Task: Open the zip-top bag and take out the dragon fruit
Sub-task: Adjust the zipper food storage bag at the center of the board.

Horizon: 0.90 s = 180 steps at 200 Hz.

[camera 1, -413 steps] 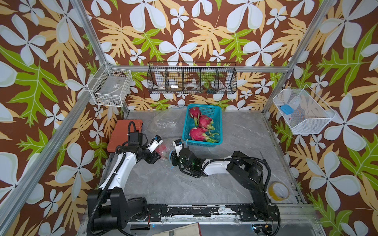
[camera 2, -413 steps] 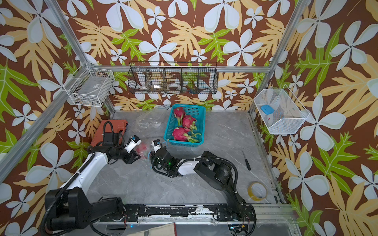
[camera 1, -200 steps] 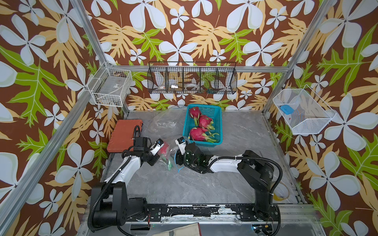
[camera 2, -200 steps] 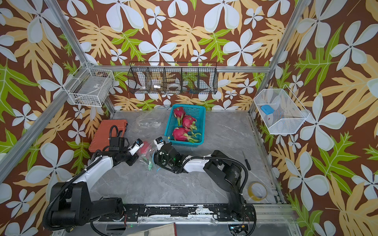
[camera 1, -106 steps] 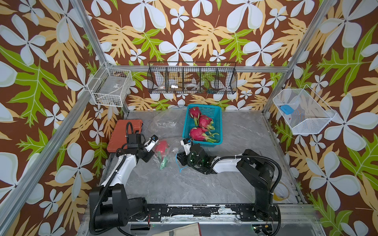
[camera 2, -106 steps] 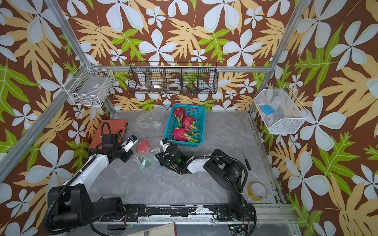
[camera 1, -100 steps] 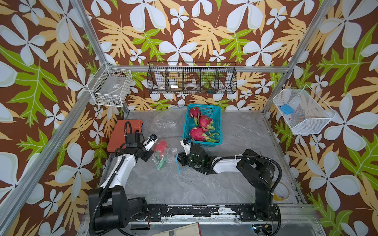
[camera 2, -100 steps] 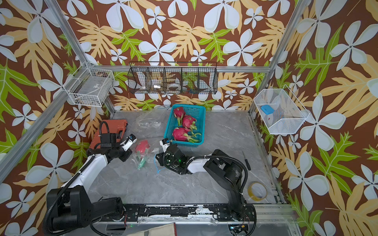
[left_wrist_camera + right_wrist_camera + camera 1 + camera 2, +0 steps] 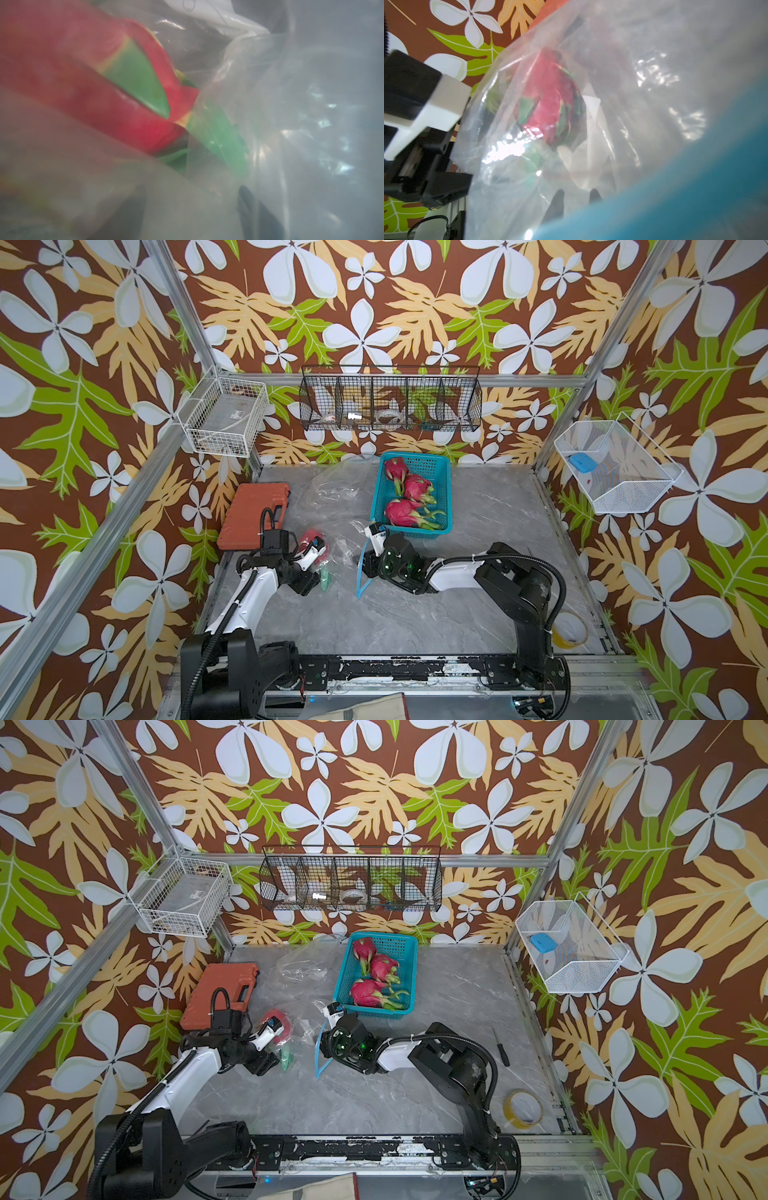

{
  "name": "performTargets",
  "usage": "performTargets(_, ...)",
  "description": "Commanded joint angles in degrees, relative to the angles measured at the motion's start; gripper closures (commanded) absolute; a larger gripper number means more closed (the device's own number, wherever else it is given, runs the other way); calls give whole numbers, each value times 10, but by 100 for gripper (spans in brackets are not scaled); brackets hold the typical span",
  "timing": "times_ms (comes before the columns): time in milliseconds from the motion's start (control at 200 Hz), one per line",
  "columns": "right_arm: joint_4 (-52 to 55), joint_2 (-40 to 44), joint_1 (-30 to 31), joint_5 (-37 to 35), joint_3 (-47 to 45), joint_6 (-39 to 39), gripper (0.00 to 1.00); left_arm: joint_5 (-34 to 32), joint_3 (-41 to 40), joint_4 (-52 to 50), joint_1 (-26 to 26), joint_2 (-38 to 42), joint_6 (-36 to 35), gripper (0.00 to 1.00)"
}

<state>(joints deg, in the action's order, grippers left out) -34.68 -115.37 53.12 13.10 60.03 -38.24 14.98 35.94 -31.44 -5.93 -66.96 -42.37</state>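
On the grey table (image 9: 415,614), both top views show the zip-top bag (image 9: 345,542) lying between my two arms. One dragon fruit (image 9: 306,536) sits inside it, at the end away from the mouth and near the orange case (image 9: 253,510). My left gripper (image 9: 316,566) is at that end. Its jaws are spread, one white finger lies over the red skin, and it clasps nothing. My right gripper (image 9: 365,553) sits at the bag's mouth, where the blue zip strip (image 9: 360,572) stands up in an arc. Three more fruits (image 9: 400,512) lie in the blue basket (image 9: 449,489), just behind my right gripper. Loose clear film (image 9: 332,489) lies beside the basket. A tape roll (image 9: 569,628) sits at the table's front right corner.

Left wrist view: the dragon fruit (image 9: 93,97) is close up, with red skin and a green scale (image 9: 141,83) showing. Hazy bag film (image 9: 291,124) lies over and around it.

Right wrist view: the dragon fruit (image 9: 548,87) is seen through the zip-top bag (image 9: 643,104). The left gripper (image 9: 446,145) is beside the bag's far end, jaws apart. The blue zip strip (image 9: 675,197) blurs across the foreground. My two dark fingertips (image 9: 557,201) stand narrowly apart with film at them. The blur is heavy, but I judge them part open at the edge of the bag's mouth, not pinched shut.
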Motion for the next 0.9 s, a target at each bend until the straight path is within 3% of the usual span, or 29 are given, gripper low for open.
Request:
performTargets(0, 23, -21, 8, -21, 28, 22, 67, -25, -24, 61, -1, 5, 24, 42)
performTargets(90, 29, -39, 10, -33, 59, 25, 65, -45, -39, 107, -1, 0, 28, 56)
performTargets(275, 47, -67, 18, -24, 133, 47, 63, -44, -23, 99, -1, -9, -4, 68)
performTargets(390, 52, -82, 29, 9, 166, 61, 63, -18, 11, 59, -1, 13, -17, 68)
performTargets(495, 52, -106, 29, 53, 197, 49, 70, -12, 41, 17, -1, 35, -25, 68)
performTargets(636, 48, -126, 28, 50, 214, 37, 73, -25, 33, -10, -29, 67, -43, 59)
performTargets(761, 22, -134, 26, 40, 218, 24, 73, -41, 12, -5, -73, 86, -25, 37)
performTargets(896, 8, -138, 26, 23, 222, 19, 69, -21, 7, -7, -98, 71, 5, 24)
